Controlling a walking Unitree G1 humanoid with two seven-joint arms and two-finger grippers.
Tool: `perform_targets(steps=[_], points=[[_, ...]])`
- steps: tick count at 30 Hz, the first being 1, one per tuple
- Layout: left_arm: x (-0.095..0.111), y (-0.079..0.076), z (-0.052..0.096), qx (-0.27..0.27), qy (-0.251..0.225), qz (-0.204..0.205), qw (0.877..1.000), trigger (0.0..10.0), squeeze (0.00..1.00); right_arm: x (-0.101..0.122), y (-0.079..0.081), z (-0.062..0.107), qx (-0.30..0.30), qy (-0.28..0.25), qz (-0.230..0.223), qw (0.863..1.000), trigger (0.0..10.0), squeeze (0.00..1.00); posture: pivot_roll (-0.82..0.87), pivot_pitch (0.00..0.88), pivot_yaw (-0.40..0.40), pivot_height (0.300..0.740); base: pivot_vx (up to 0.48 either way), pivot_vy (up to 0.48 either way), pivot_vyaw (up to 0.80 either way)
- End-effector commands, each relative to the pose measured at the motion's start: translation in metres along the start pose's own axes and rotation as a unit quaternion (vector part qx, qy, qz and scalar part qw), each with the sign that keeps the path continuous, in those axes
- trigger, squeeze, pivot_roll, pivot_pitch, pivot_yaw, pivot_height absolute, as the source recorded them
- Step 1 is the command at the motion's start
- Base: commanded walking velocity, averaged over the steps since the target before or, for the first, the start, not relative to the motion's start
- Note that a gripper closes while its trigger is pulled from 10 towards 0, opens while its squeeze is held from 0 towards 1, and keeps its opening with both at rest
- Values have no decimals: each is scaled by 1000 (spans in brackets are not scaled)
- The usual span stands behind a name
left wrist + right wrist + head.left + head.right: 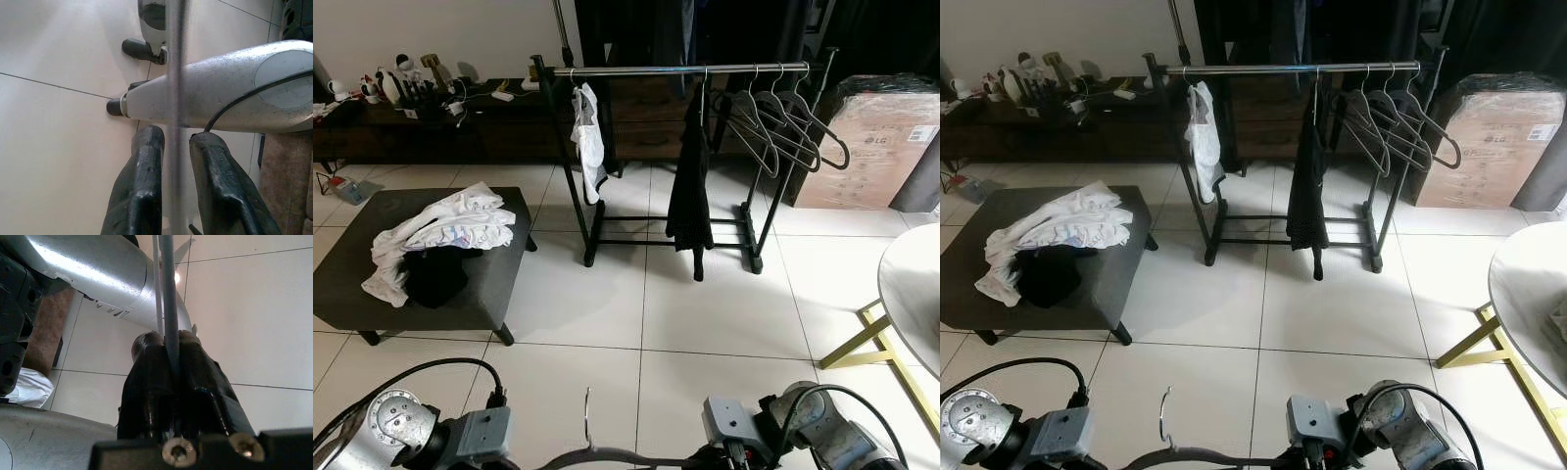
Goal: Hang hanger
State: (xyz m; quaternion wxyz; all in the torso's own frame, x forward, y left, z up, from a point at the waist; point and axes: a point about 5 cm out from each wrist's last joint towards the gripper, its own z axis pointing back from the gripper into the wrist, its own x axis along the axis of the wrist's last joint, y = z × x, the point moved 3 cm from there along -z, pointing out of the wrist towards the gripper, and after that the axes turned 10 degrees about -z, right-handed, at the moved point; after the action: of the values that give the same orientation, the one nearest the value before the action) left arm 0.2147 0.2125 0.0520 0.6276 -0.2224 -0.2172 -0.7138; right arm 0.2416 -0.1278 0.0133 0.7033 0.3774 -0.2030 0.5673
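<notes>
I hold a thin grey hanger [607,456] low in front of me, its hook [588,416] pointing up. My left gripper [177,138] has the hanger's rod [176,73] between its black fingers [142,186], and they sit close against it. My right gripper [167,340] is shut tight on the hanger's rod [168,293]. Ahead across the tiled floor stands a black clothes rack with a silver rail [685,70]. On the rail hang a white garment [590,137], a black garment [688,186] and several empty hangers [783,122].
A dark ottoman [499,264] at my left carries a pile of white and black clothes [440,230]. A round table [915,284] on gold legs stands at my right. A cardboard box [876,147] sits beside the rack. A low sideboard [431,122] lines the back wall.
</notes>
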Motion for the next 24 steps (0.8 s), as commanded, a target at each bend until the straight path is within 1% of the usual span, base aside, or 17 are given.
perform_targets(steps=[1, 6, 15, 22, 24], points=[[-3, -5, -1, -13, 7, 7, 1000, 0, 0, 4, 0, -1, 0, -9, 3, 1000, 0, 0, -35, 119, 77, 740, 0, 0, 0], [-4, -8, -3, -21, 11, 6, 1000, 0, 0, 4, 0, 0, -1, -11, -2, 1000, 0, 0, -35, 123, 77, 740, 0, 0, 0], [-3, -8, -5, -20, 8, 7, 1000, 0, 0, 5, -1, -1, -3, -15, -5, 1000, 0, 0, -33, 126, 78, 740, 0, 0, 0], [1, -5, -6, -7, -3, 8, 1000, 0, 0, 6, -2, -3, -9, -20, -9, 1000, 0, 0, -32, 126, 79, 740, 0, 0, 0], [3, -1, -6, 3, -7, 11, 1000, 0, 0, 6, -3, -3, -13, -21, -10, 1000, 0, 0, -33, 127, 80, 740, 0, 0, 0]])
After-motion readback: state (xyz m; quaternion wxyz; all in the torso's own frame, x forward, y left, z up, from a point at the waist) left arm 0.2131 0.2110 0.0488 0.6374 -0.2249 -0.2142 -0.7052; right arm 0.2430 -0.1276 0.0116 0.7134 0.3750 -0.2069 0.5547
